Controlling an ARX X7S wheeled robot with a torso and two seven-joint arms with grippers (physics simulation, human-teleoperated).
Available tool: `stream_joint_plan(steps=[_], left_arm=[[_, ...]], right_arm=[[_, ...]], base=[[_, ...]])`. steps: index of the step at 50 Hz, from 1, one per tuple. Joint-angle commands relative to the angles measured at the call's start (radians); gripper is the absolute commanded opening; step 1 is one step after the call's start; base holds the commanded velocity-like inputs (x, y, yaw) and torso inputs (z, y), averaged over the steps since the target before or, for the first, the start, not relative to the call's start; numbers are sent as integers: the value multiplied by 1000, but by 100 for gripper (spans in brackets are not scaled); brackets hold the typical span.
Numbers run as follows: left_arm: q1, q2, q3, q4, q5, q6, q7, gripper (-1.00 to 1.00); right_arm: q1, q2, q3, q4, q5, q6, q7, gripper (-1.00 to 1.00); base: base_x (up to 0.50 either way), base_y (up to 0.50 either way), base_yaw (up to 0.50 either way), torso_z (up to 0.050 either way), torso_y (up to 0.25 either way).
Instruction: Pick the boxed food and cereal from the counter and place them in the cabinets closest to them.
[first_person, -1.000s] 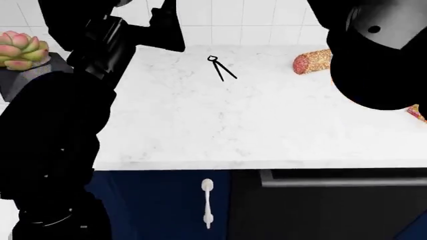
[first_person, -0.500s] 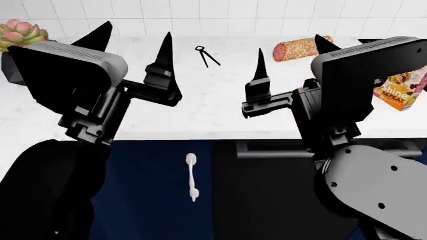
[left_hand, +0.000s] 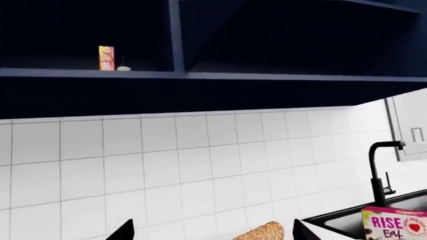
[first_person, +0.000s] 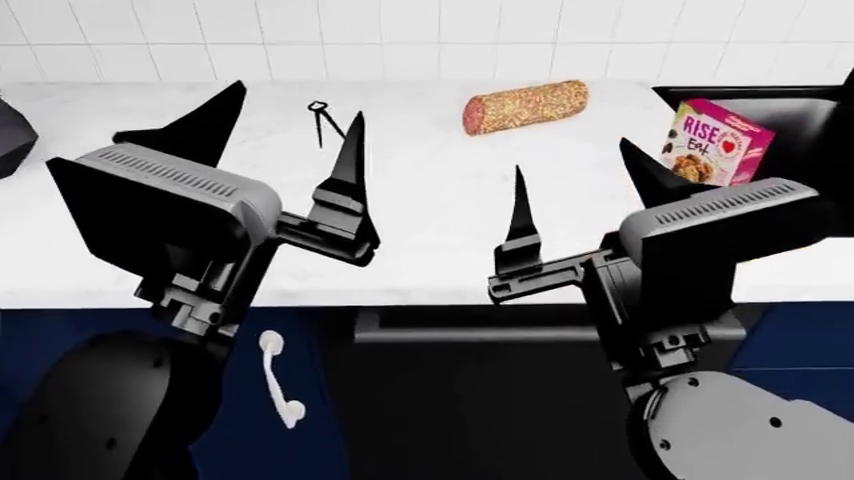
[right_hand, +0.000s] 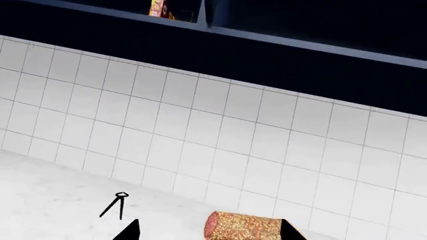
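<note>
Pink cereal (first_person: 713, 142) stands beyond the empty right pincer (first_person: 581, 200).

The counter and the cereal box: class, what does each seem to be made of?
The counter: probably polished marble or a marble-look stone; white with faint grey veins. The cereal box: likely printed cardboard; flat faces, sharp edges, bright pink print.

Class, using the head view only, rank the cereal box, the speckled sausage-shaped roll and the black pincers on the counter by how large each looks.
1. The speckled roll and the cereal box look about equal; the box sits partly behind the right gripper, so I won't rank them.
2. The black pincers, clearly smallest.
</note>
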Motion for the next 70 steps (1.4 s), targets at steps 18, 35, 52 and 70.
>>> stream_joint_plan(steps=[18, 35, 52, 70], left_arm=[[21, -20, 27, 13, -18, 22, -10, 100], [21, -31, 34, 22, -31, 24, -19, 100], [19, -40, 12, 29, -56, 23, -33, 100], [14, -49, 14, 25, -68, 23, -45, 100]], right_arm=[[-21, 10, -12, -46, -61, -11, 15, 100], [-22, 10, -17, -68, -80, -17, 13, 100], [-30, -1, -12, -40, -23, -25, -10, 100], [3, 5, 18, 42, 204, 49, -52, 100]], base=[[241, -503, 0, 0, 0], [133, -502, 0, 0, 0], [224, -182, 0, 0, 0], [0, 0, 0, 0, 0]])
